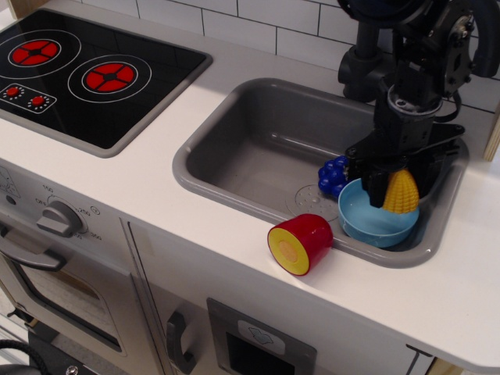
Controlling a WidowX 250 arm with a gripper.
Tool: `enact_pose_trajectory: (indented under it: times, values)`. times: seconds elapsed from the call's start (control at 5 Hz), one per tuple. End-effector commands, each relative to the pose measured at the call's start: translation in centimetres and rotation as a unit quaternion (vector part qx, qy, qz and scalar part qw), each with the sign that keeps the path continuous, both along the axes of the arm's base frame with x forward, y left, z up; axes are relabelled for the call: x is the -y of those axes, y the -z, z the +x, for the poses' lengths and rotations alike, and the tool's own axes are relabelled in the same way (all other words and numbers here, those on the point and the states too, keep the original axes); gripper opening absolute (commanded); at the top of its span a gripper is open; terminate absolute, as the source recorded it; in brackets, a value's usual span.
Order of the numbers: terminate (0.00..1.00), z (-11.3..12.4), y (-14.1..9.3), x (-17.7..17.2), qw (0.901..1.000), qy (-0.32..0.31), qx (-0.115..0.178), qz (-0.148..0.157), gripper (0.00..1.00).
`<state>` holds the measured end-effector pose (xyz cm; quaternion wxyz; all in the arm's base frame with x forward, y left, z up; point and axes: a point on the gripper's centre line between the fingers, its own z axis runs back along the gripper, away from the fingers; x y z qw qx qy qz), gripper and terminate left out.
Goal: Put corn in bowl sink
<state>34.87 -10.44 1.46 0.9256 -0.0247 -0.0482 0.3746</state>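
On the right, the tool [400, 187] is clamped on the corn [401, 192], which hangs point-up between its fingers, over the bowl [367, 223] at the sink's [258, 141] right end; blue toy [334, 175] and red cylinder [301, 242] lie nearby.

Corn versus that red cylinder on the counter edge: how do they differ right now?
The corn is all yellow with bumpy kernel rows; the red cylinder is smooth red with a yellow cut face. The corn is held in the gripper over the bowl; the cylinder lies on its side on the sink rim, untouched. Both are small toy foods.
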Motion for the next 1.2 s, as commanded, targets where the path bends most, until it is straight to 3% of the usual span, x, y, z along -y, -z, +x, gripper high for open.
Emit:
enact_pose_trajectory:
  times: [0.0, 0.6, 0.8, 1.0]
  values:
    - [0.0, 0.6, -2.0, -0.8, 0.9994, -0.02, 0.027, 0.002, 1.0]
    - [0.0, 0.6, -2.6, -0.8, 0.9994, -0.003, 0.036, 0.001, 1.0]
    - [0.0, 1.0, -4.2, -0.6, 0.9986, 0.003, 0.051, -0.007, 1.0]
    - [0.0, 1.1, -5.8, -0.7, 0.999, 0.021, 0.033, -0.024, 1.0]
